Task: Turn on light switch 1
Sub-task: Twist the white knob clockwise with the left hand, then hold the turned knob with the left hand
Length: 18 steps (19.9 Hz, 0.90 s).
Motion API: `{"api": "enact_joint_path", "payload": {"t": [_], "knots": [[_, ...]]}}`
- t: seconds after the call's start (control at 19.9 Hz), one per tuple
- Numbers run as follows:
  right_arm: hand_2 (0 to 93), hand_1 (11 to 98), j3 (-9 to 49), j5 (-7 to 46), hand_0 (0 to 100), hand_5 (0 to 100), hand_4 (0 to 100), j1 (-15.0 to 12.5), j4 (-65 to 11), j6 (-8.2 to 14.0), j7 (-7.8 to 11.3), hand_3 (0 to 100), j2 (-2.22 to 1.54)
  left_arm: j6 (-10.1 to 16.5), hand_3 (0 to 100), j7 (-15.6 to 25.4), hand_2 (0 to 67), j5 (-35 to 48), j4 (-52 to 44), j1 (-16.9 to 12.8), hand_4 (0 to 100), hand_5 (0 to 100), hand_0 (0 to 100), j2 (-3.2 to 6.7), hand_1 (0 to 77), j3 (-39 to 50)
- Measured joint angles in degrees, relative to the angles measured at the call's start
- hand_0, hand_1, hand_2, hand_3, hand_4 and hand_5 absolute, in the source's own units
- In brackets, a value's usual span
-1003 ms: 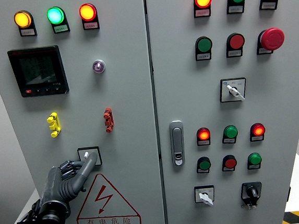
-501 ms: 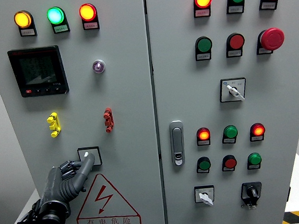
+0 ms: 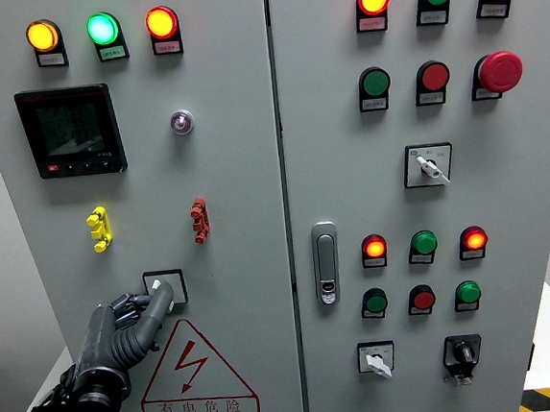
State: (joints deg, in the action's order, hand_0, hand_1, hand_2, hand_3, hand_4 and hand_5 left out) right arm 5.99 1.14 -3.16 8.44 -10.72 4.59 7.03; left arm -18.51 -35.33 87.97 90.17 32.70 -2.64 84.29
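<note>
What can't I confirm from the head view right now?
- Switch knob position: left hand fingers cover it.
- Labels under the indicator lamps: print too small to read.
- Meter screen: readout too dim.
- Right hand: out of frame.
- Cabinet base: cut off by the bottom edge.

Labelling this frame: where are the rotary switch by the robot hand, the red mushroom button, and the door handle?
rotary switch (image 3: 164, 282), head view, its square plate
mushroom button (image 3: 501, 70), head view, red cap
door handle (image 3: 326, 261), head view, mid-lever

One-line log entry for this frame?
left hand | extended fingertip on switch under yellow handle | switch knob grasped | right arm out of view
</note>
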Motion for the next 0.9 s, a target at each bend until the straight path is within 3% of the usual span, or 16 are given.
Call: {"api": "enact_joint_path", "payload": {"t": [0.35,0.55,0.65,0.9], "knots": [[0.0,19.7,0.0,0.0,0,11,19,0.0,0.0,0.0,0.00,20,0.00,0.0,88,0.0,60.0,0.0,0.0,0.0,100,77,64,-0.01,50.9,0.0],[0.0,19.6,0.0,0.0,0,11,19,0.0,0.0,0.0,-0.03,20,0.00,0.0,87,0.0,60.0,-0.1,0.0,0.0,100,76,72,-0.06,44.6,0.0],[0.0,19.6,0.0,0.0,0,11,19,0.0,0.0,0.0,-0.03,20,0.00,0.0,87,0.0,59.9,-0.1,0.0,-0.1,100,75,70,-0.02,43.5,0.0],[0.0,19.7,0.0,0.0,0,11,19,0.0,0.0,0.0,-0.02,20,0.00,0.0,87,0.3,59.6,-0.2,0.2,-0.7,100,74,51,-0.16,46.3,0.2]]}}
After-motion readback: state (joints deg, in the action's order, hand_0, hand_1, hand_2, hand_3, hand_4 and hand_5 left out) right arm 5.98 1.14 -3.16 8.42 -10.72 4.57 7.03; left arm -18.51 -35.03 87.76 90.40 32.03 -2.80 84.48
